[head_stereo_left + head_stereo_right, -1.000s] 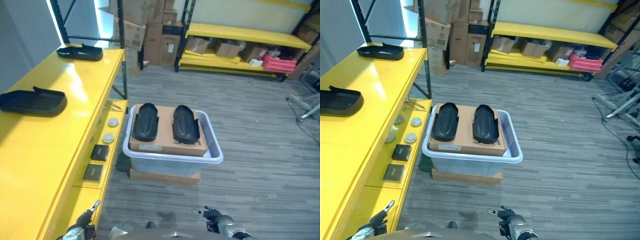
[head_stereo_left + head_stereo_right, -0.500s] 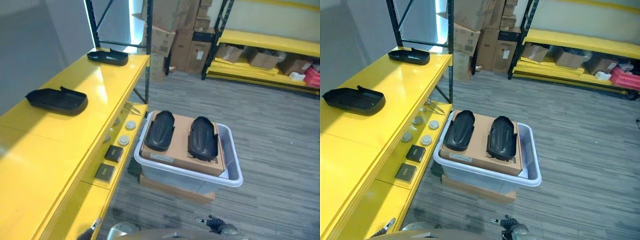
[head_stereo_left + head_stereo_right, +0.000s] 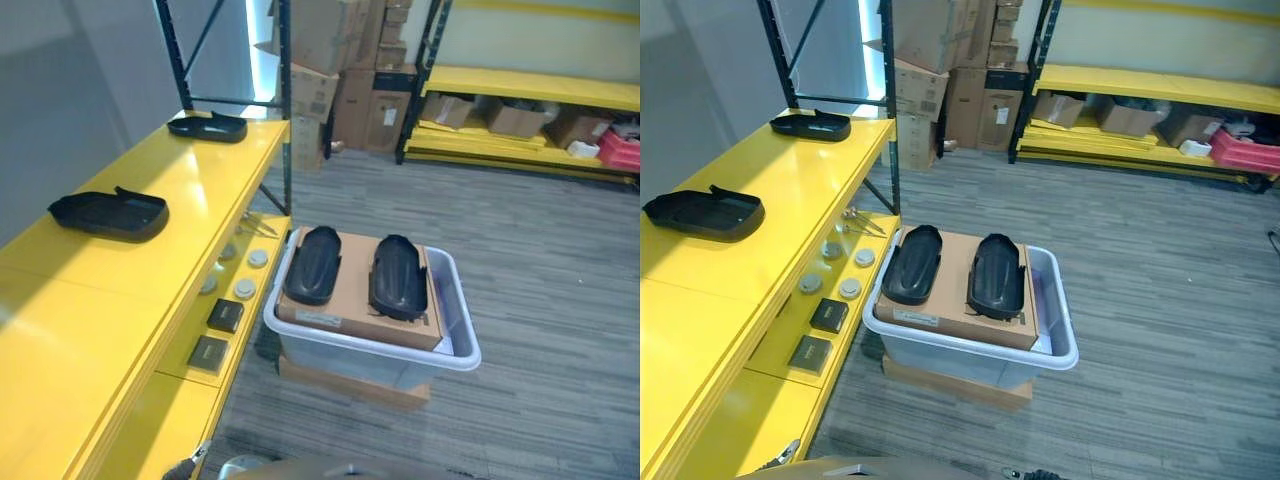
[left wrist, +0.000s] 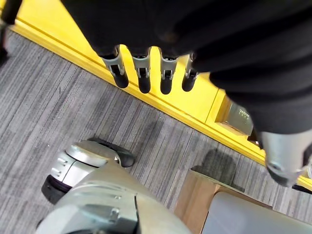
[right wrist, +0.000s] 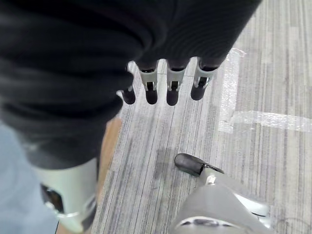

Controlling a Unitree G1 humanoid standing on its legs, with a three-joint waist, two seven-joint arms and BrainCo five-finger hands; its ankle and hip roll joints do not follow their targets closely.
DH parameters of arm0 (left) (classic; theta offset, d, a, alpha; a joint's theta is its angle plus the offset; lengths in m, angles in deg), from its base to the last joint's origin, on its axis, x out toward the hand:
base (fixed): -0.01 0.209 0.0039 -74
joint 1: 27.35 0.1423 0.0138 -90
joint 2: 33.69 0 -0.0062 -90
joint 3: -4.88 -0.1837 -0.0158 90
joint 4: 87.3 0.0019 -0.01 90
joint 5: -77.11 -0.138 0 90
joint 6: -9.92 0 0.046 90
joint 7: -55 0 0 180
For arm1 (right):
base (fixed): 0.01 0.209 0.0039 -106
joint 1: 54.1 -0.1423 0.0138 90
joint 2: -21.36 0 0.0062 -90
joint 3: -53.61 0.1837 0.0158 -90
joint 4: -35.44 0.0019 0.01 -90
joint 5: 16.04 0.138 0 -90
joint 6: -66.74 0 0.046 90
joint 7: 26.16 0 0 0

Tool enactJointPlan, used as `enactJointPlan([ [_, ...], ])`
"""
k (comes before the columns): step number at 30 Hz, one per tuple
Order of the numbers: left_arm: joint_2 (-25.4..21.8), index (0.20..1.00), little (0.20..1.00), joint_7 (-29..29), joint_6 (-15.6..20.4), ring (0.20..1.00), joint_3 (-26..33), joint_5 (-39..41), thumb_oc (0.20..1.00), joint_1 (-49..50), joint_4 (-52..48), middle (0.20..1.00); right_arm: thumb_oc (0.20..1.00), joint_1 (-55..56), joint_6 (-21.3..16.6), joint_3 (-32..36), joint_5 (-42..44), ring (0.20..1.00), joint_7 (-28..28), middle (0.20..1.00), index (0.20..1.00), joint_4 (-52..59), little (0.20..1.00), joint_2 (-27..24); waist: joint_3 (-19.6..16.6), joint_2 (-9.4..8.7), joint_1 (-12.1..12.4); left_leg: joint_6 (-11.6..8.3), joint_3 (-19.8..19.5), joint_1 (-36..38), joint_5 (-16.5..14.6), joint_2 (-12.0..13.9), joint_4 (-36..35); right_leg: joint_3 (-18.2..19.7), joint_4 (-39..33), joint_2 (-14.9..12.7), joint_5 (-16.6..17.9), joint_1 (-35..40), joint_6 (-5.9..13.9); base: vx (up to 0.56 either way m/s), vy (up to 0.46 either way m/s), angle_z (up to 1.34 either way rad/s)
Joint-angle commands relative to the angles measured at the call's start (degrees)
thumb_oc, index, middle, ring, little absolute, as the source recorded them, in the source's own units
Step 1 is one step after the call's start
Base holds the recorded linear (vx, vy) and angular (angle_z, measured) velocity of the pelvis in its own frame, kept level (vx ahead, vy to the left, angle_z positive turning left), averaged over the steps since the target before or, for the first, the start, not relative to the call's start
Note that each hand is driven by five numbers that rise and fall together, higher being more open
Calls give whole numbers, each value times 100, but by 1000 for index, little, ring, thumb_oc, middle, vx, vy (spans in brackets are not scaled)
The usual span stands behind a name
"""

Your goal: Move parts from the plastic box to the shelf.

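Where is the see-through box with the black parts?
The plastic box sits on a cardboard box on the floor mid-view in the eye views, right beside the yellow shelf, with two black parts on cardboard inside.
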Motion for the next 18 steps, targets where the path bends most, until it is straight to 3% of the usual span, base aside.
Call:
enactJointPlan([
  [1, -106, 1000, 1000, -158, -28, 1000, 17, 27, 1000, -302, 167, 1000, 1000, -205, -450, 49, 490, 1000, 116, 1000, 1000, 84, 1000, 27, 44, -95, 89, 114, 326, -77, -537, 32, 319, 145, 196, -261, 308, -486, 315, -25, 39, -13],
  [8, -41, 1000, 1000, -40, 87, 1000, 167, 59, 1000, -277, 278, 1000, 1000, -97, -673, -56, 352, 1000, 872, 1000, 1000, 282, 1000, 11, 27, -130, 27, 74, 423, 35, -501, 78, 156, 152, 105, -211, 300, -426, 316, -8, 5, -2],
  [9, -169, 1000, 1000, -815, 494, 1000, -347, -164, 1000, -336, -52, 1000, 1000, 159, -712, -70, 1246, 1000, 926, 1000, 1000, 1155, 1000, -131, 648, 10, -128, 61, 699, -589, -153, 197, 536, -9, 1236, -242, -162, -949, 245, -14, -37, 0],
  [13, -88, 1000, 1000, -922, 517, 1000, -257, 182, 1000, -288, -45, 1000, 1000, 223, -590, -197, 1054, 1000, 831, 1000, 1000, 1424, 1000, -156, 580, -82, -152, 50, 709, -450, -193, 211, 402, 104, 690, -142, 50, -732, 214, 31, -78, -2],
  [18, -25, 1000, 1000, -892, 539, 1000, -193, -106, 1000, -243, 93, 1000, 1000, 209, -1048, -135, 1184, 1000, 524, 1000, 1000, 1293, 1000, -119, 478, -134, -115, -26, 767, -275, -165, 324, 194, 144, 355, -55, 122, -534, 215, 81, -110, 0],
])
